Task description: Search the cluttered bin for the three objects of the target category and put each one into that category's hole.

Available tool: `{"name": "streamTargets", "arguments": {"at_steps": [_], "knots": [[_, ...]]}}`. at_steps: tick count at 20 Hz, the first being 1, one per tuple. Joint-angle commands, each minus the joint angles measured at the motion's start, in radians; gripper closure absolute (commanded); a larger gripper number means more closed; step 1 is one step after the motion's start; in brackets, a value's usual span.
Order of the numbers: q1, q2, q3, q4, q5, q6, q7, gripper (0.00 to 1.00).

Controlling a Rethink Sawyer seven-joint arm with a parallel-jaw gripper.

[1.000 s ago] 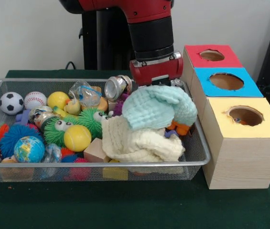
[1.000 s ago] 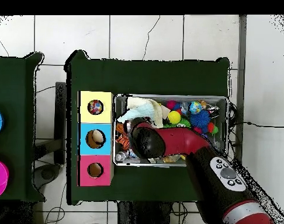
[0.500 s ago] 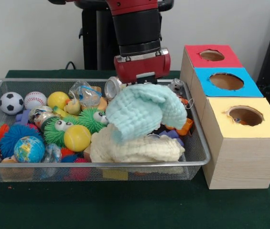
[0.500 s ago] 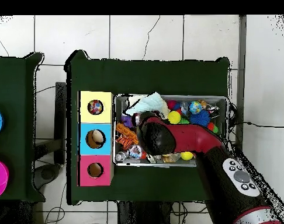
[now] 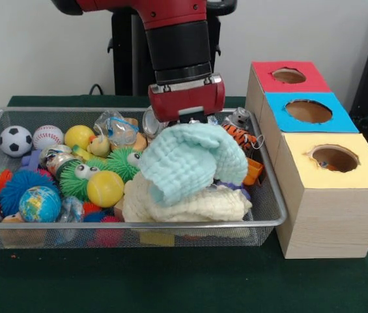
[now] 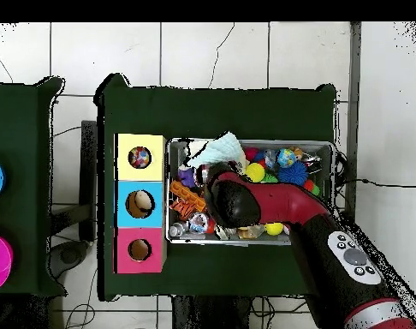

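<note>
The wire-mesh bin (image 5: 138, 228) is full of toys and also shows in the overhead view (image 6: 250, 142). My gripper (image 5: 189, 124) is over the bin's right half, shut on the mint-green cloth (image 5: 193, 160), which hangs from it and hides the fingers. The cloth also shows in the overhead view (image 6: 213, 154). The cream muslin cloth (image 5: 190, 203) lies under it. No printed fabric bundle shows in the bin. The round hole (image 5: 335, 158) in the yellow-faced box is to the right of the bin; a multicoloured thing shows inside it in the overhead view (image 6: 139, 157).
A blue-faced hole (image 5: 309, 111) and a red-faced hole (image 5: 288, 75) lie behind the yellow one. A tiger toy (image 5: 239, 137) lies at the bin's right end. Balls, spiky toys and a can (image 5: 152, 121) fill the bin's left and back.
In the front view my arm has moved left with the mint-green cloth, drawing it off the bin's right end. The tiger toy has come into sight there.
</note>
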Motion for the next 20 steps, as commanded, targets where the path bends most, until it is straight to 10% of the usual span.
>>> {"name": "streamTargets", "arguments": {"at_steps": [1,10,20], "knots": [[0.013,0.103,-0.004,-0.086,-0.093,-0.121,0.048,1.00],[0.023,0.085,0.033,-0.066,-0.018,-0.050,0.083,1.00],[-0.072,0.281,-0.001,0.003,-0.202,-0.396,0.107,1.00]]}}
